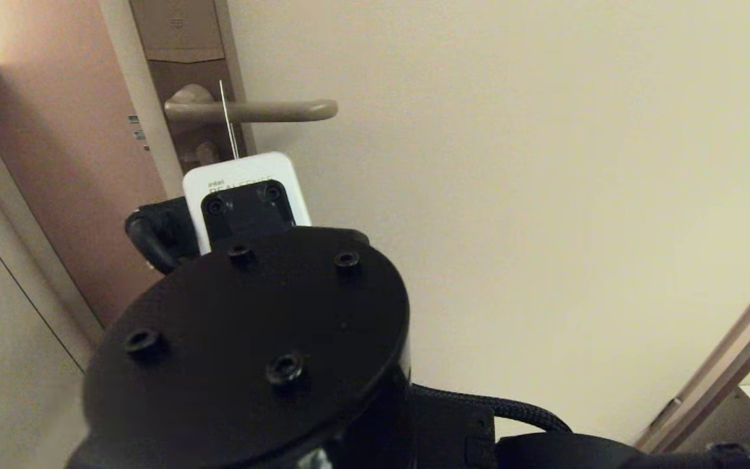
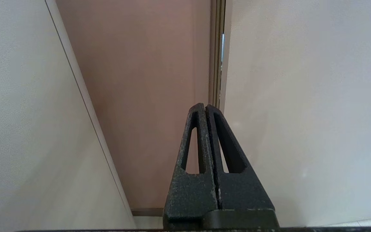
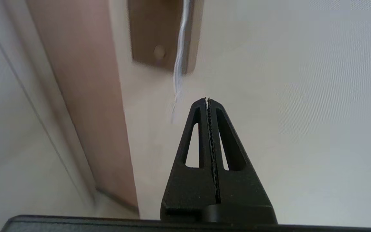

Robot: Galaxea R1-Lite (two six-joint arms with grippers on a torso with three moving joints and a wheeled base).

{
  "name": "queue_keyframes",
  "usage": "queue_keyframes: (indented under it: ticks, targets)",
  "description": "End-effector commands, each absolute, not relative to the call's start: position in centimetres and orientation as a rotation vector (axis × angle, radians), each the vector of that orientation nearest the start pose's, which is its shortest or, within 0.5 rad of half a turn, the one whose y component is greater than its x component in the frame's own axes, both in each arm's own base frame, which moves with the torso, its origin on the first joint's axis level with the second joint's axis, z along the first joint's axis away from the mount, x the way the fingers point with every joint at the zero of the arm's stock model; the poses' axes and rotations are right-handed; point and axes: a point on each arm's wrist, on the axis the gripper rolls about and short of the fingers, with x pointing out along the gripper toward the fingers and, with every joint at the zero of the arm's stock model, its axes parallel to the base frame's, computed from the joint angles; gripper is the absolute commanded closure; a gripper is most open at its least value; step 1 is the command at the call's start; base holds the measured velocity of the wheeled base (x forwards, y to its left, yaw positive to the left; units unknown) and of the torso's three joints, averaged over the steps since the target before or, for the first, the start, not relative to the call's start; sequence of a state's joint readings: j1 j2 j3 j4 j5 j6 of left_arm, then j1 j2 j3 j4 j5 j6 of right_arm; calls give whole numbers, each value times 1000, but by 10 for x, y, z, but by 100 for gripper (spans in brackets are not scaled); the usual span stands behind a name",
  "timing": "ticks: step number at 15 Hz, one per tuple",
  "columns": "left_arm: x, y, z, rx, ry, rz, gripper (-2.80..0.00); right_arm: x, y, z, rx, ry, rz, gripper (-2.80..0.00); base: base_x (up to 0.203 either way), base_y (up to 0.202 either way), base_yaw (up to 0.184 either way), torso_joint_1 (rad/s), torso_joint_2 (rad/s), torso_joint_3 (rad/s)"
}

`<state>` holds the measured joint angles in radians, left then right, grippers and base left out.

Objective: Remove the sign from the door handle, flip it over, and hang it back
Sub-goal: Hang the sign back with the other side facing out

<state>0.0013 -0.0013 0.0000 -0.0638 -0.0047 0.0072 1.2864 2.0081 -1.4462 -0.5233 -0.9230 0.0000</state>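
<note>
head view above door handle (image 1: 251, 111), wrist views near

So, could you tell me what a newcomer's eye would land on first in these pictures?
In the head view, the right arm's big black wrist fills the lower foreground, blocking much of the door. Above it, the door handle juts out level from its brown plate, with the sign hanging on it edge-on, a thin pale sliver. In the right wrist view, the right gripper has its jaws shut on nothing, beside the sign's lower end.
</note>
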Motion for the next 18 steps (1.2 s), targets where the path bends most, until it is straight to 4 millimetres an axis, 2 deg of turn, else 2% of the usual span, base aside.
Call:
queue_keyframes:
  ticks: [1, 11, 18]
  targets:
    - [-23, 0, 82, 7, -64, -3, 0, 139, 392, 231, -33, 15, 344, 0, 0, 0, 0, 0, 0, 0]
    - [-23, 0, 82, 8, -64, -3, 0, 186, 419, 225, 20, -19, 269, 0, 0, 0, 0, 0, 0, 0]
    - [-23, 0, 82, 7, -64, -3, 0, 185, 422, 230, 41, -29, 285, 0, 0, 0, 0, 0, 0, 0]
